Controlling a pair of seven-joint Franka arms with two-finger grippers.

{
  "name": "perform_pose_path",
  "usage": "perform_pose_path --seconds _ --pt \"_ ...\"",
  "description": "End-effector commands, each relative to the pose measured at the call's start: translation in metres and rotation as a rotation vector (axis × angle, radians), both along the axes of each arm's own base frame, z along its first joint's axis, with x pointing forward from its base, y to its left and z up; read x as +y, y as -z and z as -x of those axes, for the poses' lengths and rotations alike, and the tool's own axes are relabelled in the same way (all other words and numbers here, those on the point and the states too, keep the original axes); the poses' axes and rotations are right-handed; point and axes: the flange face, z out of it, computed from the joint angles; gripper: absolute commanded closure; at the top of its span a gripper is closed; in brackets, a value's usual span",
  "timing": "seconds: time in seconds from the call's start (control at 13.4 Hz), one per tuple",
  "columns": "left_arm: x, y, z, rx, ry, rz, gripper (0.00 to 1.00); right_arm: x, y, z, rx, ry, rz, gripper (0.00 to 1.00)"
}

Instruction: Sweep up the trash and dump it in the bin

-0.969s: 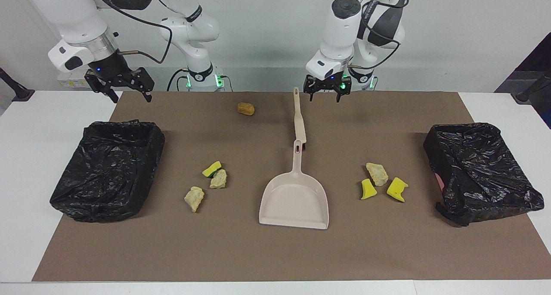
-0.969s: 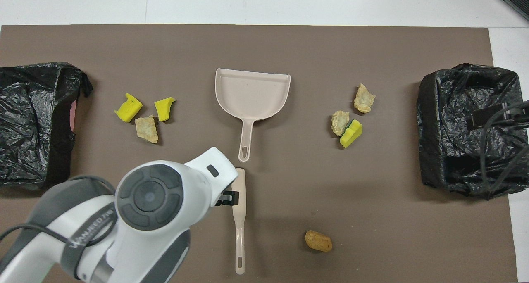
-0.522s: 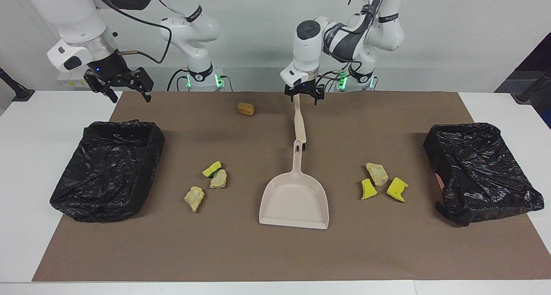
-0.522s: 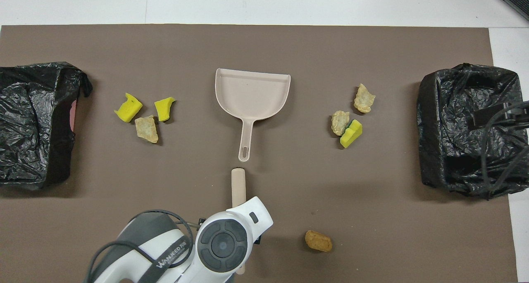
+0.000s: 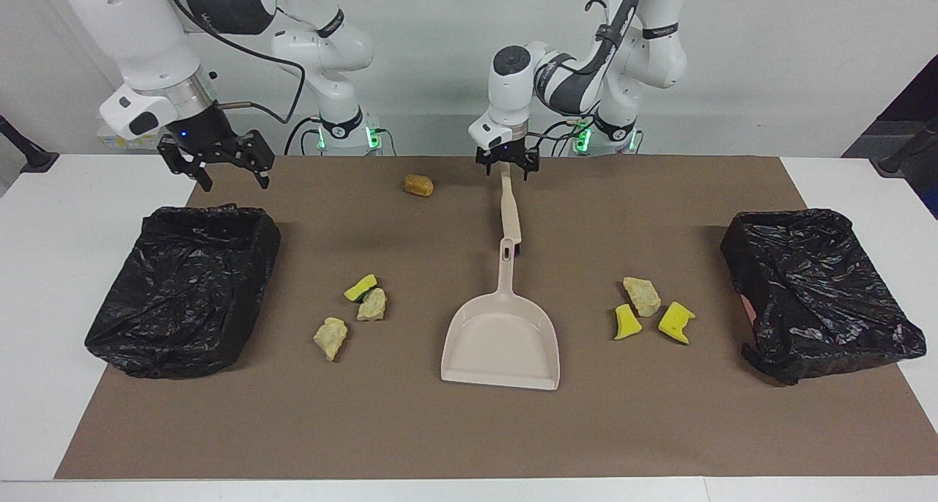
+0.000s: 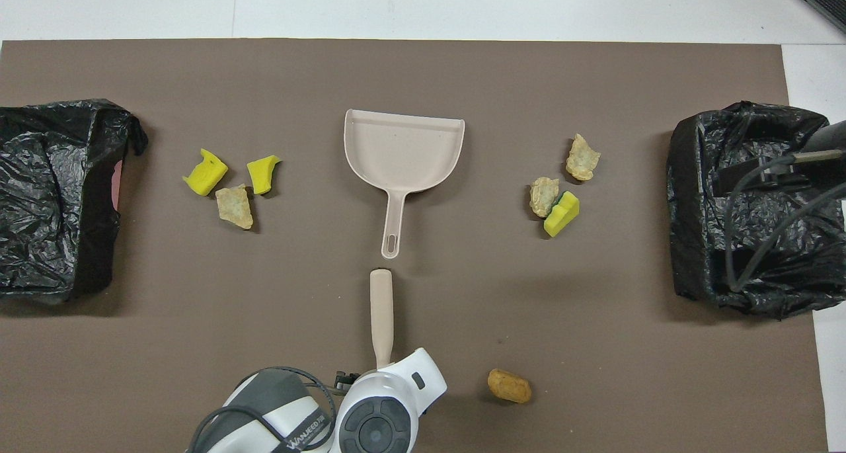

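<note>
Trash: seven scraps lie loose on the mat; the orange-brown lump (image 5: 418, 185) sits beside the left gripper (image 5: 506, 163), the yellow and beige pieces well apart from it.
Brush (image 5: 509, 207): lies flat, handle end under the left gripper, probably for pickup.
Left gripper: open, gripping nothing.
Right gripper (image 5: 216, 166): open, empty, waits above a black-lined bin (image 5: 183, 289).
Dustpan (image 5: 502, 333): flat, untouched.

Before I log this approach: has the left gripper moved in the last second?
Yes. The left gripper has shifted toward the right arm's end, from beside the brush to over its handle end.
</note>
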Motion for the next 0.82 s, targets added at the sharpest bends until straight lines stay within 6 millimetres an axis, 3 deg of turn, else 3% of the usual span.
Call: perform_pose_path --seconds 0.0,0.07,0.15,0.22,0.3,0.52,0.75 --pt "0.000 0.005 0.005 -0.006 -0.030 0.018 0.00 0.000 0.014 -0.020 0.032 0.001 0.033 0.00" --pt "0.001 0.006 0.005 -0.003 -0.033 0.014 0.07 0.007 0.015 -0.030 0.029 -0.008 0.034 0.00" --pt "0.001 0.006 0.005 0.001 -0.033 0.010 0.40 0.020 0.015 -0.038 0.024 -0.027 0.037 0.00" --pt "0.001 0.006 0.004 0.002 -0.033 0.009 0.64 0.031 0.020 -0.042 0.023 -0.037 0.037 0.00" --pt "0.001 0.005 0.003 0.002 -0.034 0.009 1.00 0.037 0.024 -0.044 0.020 -0.038 0.038 0.00" --pt "0.001 -0.002 -0.005 0.000 -0.033 0.015 1.00 0.067 0.032 -0.047 0.018 -0.015 0.039 0.00" --pt "0.007 -0.010 -0.017 0.001 -0.056 0.013 1.00 0.110 0.044 -0.053 -0.001 -0.004 0.028 0.00"
